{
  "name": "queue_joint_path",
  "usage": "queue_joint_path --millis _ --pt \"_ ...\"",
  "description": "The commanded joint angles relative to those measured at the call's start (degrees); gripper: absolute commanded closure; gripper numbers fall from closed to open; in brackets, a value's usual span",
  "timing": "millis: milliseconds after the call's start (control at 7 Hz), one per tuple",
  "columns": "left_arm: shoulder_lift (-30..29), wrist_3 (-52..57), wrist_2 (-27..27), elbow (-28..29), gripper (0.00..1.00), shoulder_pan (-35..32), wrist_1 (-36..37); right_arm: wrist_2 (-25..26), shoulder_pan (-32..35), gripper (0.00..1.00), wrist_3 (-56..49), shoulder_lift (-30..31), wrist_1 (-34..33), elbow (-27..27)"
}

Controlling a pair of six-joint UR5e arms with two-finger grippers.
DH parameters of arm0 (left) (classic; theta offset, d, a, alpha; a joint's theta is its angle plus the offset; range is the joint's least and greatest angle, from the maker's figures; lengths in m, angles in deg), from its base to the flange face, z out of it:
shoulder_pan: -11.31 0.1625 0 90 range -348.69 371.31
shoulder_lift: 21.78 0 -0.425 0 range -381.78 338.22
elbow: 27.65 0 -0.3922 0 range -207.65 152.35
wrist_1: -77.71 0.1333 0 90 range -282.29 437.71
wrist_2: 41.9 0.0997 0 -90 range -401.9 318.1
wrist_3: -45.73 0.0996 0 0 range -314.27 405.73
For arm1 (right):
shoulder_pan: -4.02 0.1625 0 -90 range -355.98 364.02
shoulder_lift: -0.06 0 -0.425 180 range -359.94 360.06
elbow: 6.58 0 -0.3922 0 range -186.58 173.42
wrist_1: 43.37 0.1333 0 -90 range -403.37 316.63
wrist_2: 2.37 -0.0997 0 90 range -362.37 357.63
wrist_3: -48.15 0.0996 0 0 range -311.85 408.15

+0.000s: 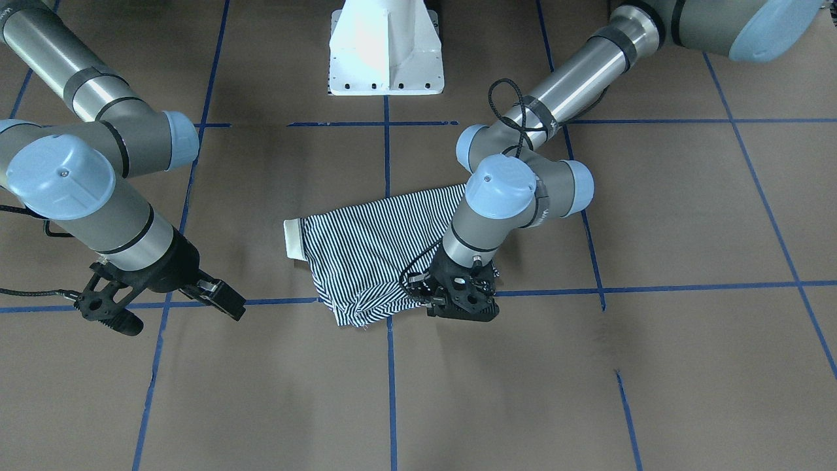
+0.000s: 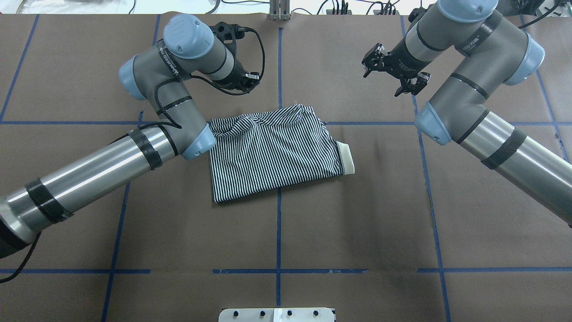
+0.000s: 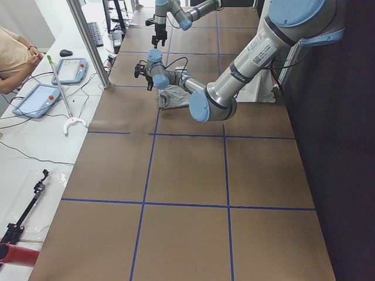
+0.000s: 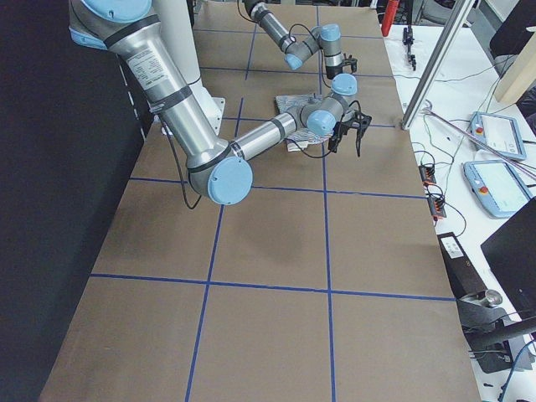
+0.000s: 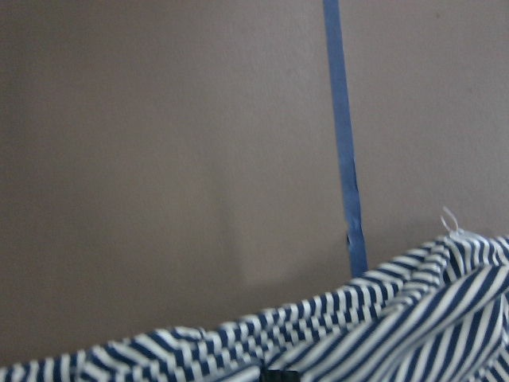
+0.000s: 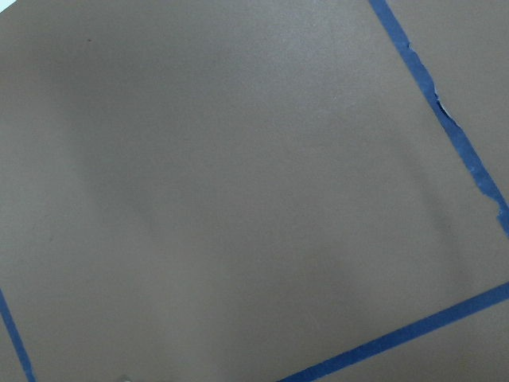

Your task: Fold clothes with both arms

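Overhead, my right gripper (image 2: 393, 74) hangs spread wide, empty; my left gripper (image 1: 461, 307) sits at the shirt (image 2: 277, 147) edge, grip indeterminate. Only its wrist view shows stripes close.

A brown table (image 2: 357, 223) is ruled into squares by blue tape lines (image 2: 278, 232) (torn in places). Alongside, a white bench (image 3: 23, 152) carries two pendants (image 3: 36, 99) beside a metal post (image 3: 91, 47).
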Motion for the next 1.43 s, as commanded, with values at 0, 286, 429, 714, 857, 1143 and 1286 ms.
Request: queue_joint_path --millis 0,286,429,714,857,1143,1286 --pt "1.92 1.46 -4.1 -1.93 1.0 -3.93 0.5 -0.2 0.88 0.0 -0.07 1.37 -0.43 1.88" --pt "17.42 9.32 -10.36 -17.96 1.0 -10.33 0.5 -1.95 5.09 0.0 -8.61 7.32 -0.61 4.43" --pt "22.19 14.16 -13.34 -21.26 1.0 -14.89 0.5 -4.31 8.85 0.0 -17.03 10.93 -0.61 4.62" --pt "27.49 27.85 -20.2 -21.46 1.0 -24.02 0.5 -9.84 18.85 0.0 -34.86 17.09 -0.87 4.1" --pt "30.04 35.84 -22.92 -21.73 1.0 -29.29 1.8 -12.05 24.3 0.0 -45.05 19.55 -2.44 3.22" --pt "34.43 57.06 -23.74 -27.14 1.0 -39.41 16.92 -12.07 33.11 0.0 -68.49 24.21 -12.24 3.82" --pt "37.68 63.45 -23.48 -31.79 0.54 -40.76 26.16 -12.16 36.89 0.0 -76.8 27.63 -14.82 4.96"
